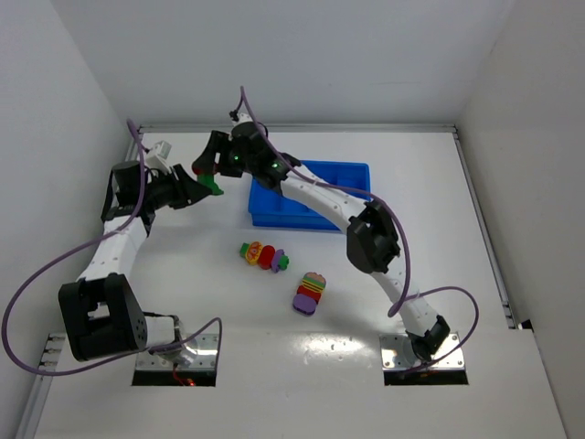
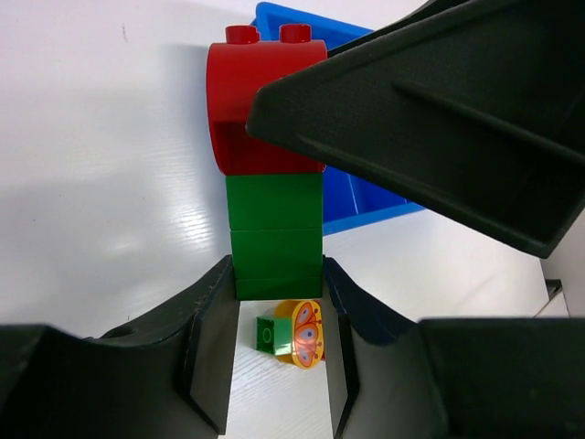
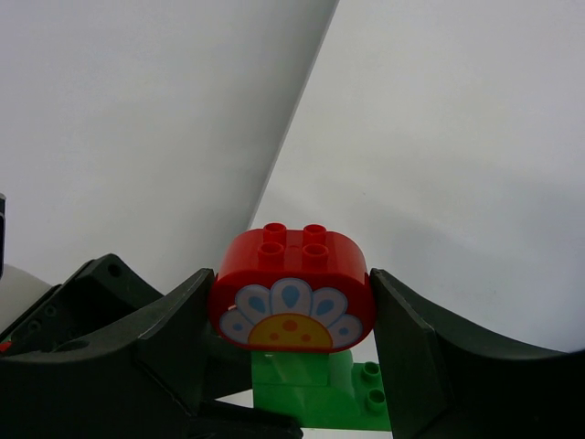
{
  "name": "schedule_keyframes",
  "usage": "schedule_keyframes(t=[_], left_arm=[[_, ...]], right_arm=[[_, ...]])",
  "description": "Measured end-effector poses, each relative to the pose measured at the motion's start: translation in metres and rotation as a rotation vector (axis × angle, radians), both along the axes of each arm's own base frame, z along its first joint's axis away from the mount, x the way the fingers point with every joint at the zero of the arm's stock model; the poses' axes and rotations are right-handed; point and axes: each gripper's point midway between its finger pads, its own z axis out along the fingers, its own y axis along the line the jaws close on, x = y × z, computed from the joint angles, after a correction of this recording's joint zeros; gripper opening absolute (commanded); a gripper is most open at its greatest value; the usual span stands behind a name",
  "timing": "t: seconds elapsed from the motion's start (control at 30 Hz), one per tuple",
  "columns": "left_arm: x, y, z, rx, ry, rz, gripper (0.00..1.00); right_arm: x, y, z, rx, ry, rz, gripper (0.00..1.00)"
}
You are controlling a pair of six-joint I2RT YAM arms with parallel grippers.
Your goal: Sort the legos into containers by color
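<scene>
Left gripper (image 2: 279, 276): closed against green brick (image 2: 276, 236), held up left of tray (image 1: 353, 169).
Right gripper (image 3: 292, 315): clamps red brick (image 3: 292, 297) stacked on it.
Done: you have nothing visibly sorted.
Remaining: two clumps (image 1: 263, 256) (image 1: 311, 293) on table (image 1: 457, 274).

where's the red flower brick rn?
Red flower brick sits in the right tool, stacked on the green brick the left tool grips; top view, just left of the blue tray.

Glossy smooth plastic: red brick (image 2: 265, 101), green brick (image 2: 274, 229). Matt black plastic: left claw (image 2: 279, 274). Faint sheen on white desk (image 2: 110, 183).
</scene>
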Motion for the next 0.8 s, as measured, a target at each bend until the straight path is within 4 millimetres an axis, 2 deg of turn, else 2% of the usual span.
schedule_keyframes(t=[0.1, 0.3, 0.47, 0.63, 0.8], left_arm=[[-0.001, -0.001, -0.003, -0.003, 0.002, -0.001, 0.17], [-0.002, 0.001, -0.009, -0.006, 0.002, 0.011, 0.14], [-0.018, 0.001, -0.018, 0.000, 0.012, 0.032, 0.14], [-0.032, -0.003, -0.022, 0.001, 0.019, 0.031, 0.14], [-0.034, -0.003, -0.021, 0.004, 0.018, 0.034, 0.13]], right_arm=[[0.000, 0.000, -0.001, -0.005, 0.000, -0.003, 0.00], [0.001, 0.002, -0.008, -0.021, 0.000, -0.008, 0.00], [-0.002, 0.006, -0.014, -0.035, 0.002, -0.007, 0.00], [0.011, 0.000, -0.005, -0.022, -0.029, -0.044, 0.00], [0.022, -0.007, -0.001, -0.022, -0.049, -0.070, 0.00]])
